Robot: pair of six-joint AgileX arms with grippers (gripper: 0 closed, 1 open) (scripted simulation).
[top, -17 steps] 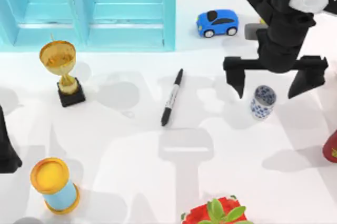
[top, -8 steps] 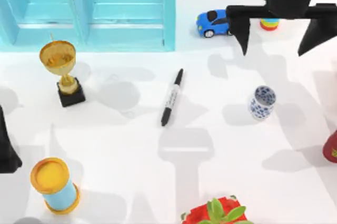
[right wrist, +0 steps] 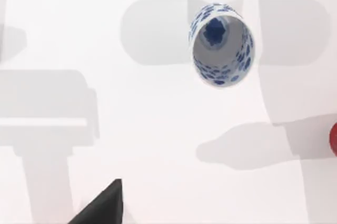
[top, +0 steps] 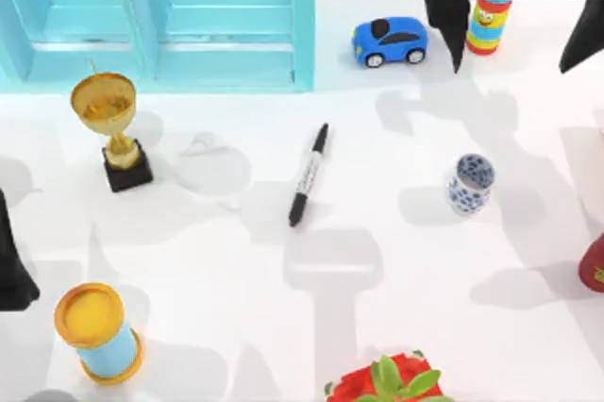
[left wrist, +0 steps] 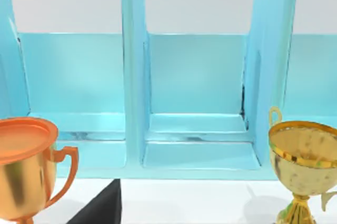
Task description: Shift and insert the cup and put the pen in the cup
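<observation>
Top view shows right gripper (top: 514,39) jaws wide, cup (top: 470,183) upright, pen (top: 309,175) apart.

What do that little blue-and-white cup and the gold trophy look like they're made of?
The cup looks like glazed porcelain: smooth white wall with blue painted speckles, glossy inside in the right wrist view. The trophy looks like polished gold metal with bright reflections, on a matte black base, though it may be plated plastic.

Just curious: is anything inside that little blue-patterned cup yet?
No. The cup stands empty; the right wrist view shows only its blue-marked bottom. The pen lies apart on the table.
</observation>
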